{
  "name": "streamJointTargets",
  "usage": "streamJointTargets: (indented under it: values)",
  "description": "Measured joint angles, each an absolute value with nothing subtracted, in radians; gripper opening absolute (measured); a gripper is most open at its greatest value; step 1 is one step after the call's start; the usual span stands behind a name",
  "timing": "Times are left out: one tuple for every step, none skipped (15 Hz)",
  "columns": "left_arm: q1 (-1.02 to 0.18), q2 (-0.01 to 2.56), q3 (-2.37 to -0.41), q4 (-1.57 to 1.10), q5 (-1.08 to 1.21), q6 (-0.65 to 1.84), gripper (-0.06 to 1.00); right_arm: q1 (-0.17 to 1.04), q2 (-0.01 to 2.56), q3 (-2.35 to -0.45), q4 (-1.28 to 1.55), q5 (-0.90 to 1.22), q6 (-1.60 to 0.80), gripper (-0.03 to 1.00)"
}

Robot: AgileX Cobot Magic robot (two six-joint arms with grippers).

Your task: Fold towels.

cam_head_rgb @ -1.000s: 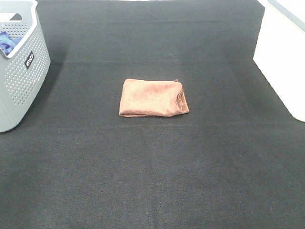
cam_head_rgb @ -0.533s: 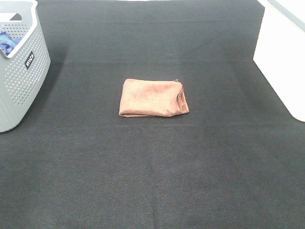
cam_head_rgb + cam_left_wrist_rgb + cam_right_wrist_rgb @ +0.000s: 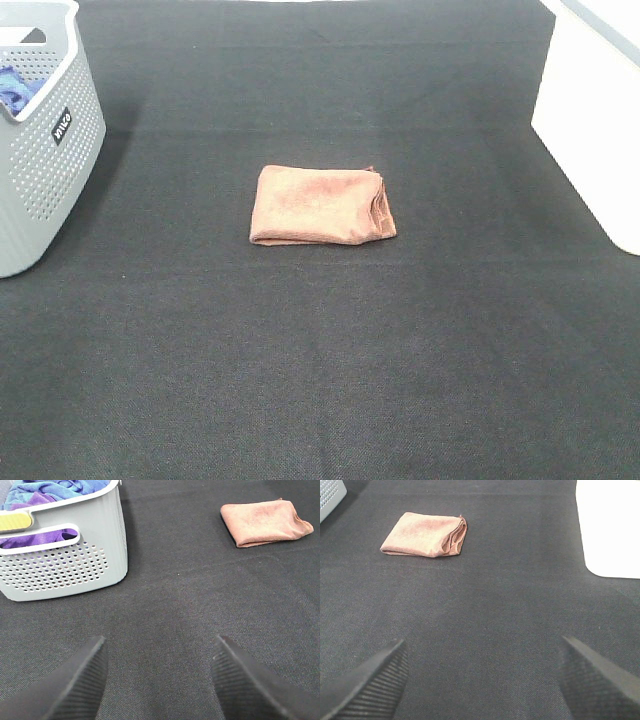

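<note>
The rust towel [image 3: 322, 206] lies folded into a small rectangle at the middle of the black mat, its layered edges toward the right. It also shows in the left wrist view [image 3: 266, 522] and the right wrist view [image 3: 426, 535]. My left gripper [image 3: 159, 657] is open and empty, well short of the towel, near the basket. My right gripper [image 3: 482, 662] is open and empty, also far from the towel. Neither arm shows in the exterior high view.
A grey perforated basket [image 3: 45, 150] stands at the left edge; the left wrist view shows blue and purple cloths [image 3: 45, 490] in it. A white bin [image 3: 595, 120] stands at the right edge. The black mat [image 3: 320, 360] covers the table.
</note>
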State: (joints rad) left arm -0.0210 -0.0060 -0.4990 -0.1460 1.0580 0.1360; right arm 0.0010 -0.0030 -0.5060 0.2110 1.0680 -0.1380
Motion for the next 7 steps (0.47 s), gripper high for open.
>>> streamJointTargets:
  values:
    - [-0.021,-0.006,-0.499,-0.146,1.058,0.136,0.59,0.001,-0.003,-0.506,0.211,1.068,-0.138,0.77]
    - [-0.021,-0.006,-0.499,-0.146,1.058,0.136,0.59,0.001,-0.003,-0.506,0.211,1.068,-0.138,0.77]
    - [-0.021,-0.006,-0.499,-0.146,1.058,0.136,0.59,0.001,-0.003,-0.506,0.211,1.068,-0.138,0.77]
    - [-0.021,-0.006,-0.499,-0.146,1.058,0.136,0.59,0.001,-0.003,-0.504,0.211,1.068,-0.138,0.77]
    - [-0.021,-0.006,-0.499,-0.146,1.058,0.136,0.59,0.001,-0.003,-0.504,0.211,1.068,-0.138,0.77]
    - [-0.021,-0.006,-0.499,-0.146,1.058,0.136,0.59,0.001,-0.003,-0.504,0.211,1.068,-0.138,0.77]
    - [-0.021,-0.006,-0.499,-0.146,1.058,0.136,0.59,0.001,-0.003,-0.504,0.211,1.068,-0.138,0.77]
